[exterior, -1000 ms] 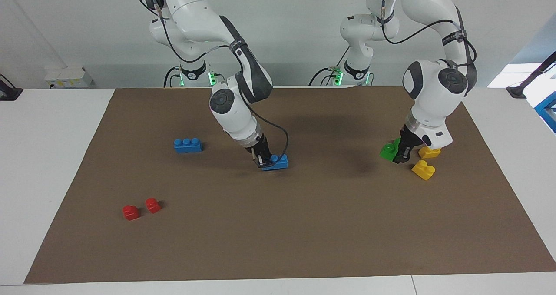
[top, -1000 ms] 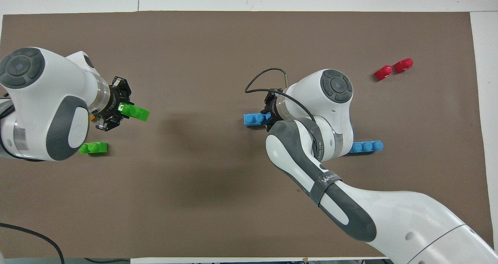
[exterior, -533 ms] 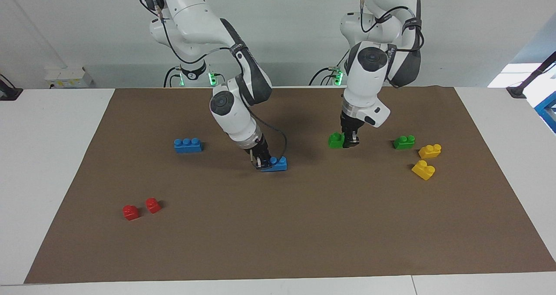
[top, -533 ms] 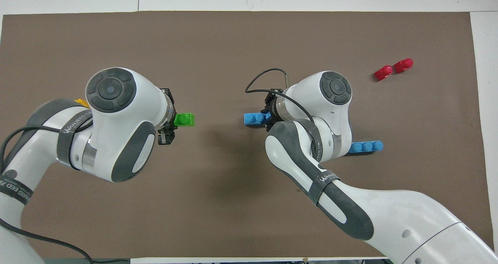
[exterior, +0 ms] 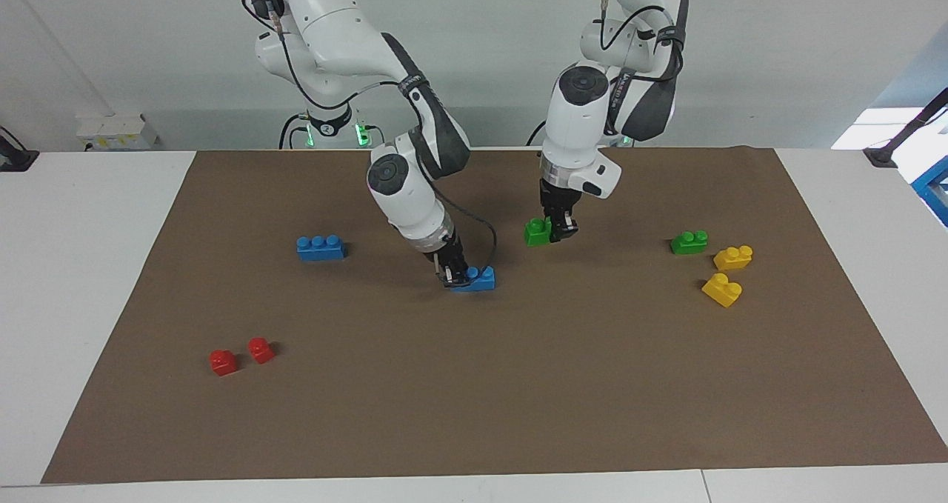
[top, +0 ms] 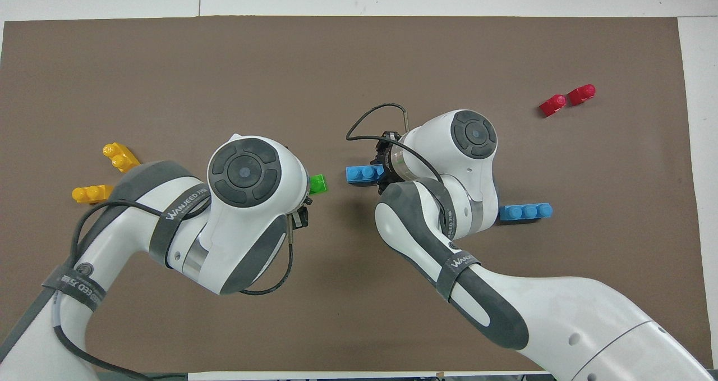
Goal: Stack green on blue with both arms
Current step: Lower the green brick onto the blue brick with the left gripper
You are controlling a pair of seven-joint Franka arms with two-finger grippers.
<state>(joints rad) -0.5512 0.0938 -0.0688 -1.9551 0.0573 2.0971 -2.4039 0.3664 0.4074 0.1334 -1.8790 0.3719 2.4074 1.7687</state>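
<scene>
— Green brick (exterior: 536,232) first: where is it?
— Clamped in the left tool (exterior: 560,230), raised above the brown mat (exterior: 518,384) on the bench (exterior: 89,266), beside the right tool (exterior: 450,275).
— And that one?
— Closed on one end of a blue brick (exterior: 476,278), low at the mat.
— Farther out?
— A second blue brick (exterior: 320,247), another green one (exterior: 689,242), two yellow bricks (exterior: 722,290) and two red ones (exterior: 223,361).

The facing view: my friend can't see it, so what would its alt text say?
Two white robot arms work over a brown mat: the left gripper holds a green brick in the air, and the right gripper grips a blue brick on the mat. Loose on the mat lie another blue brick, another green brick, two yellow bricks and two red bricks.
</scene>
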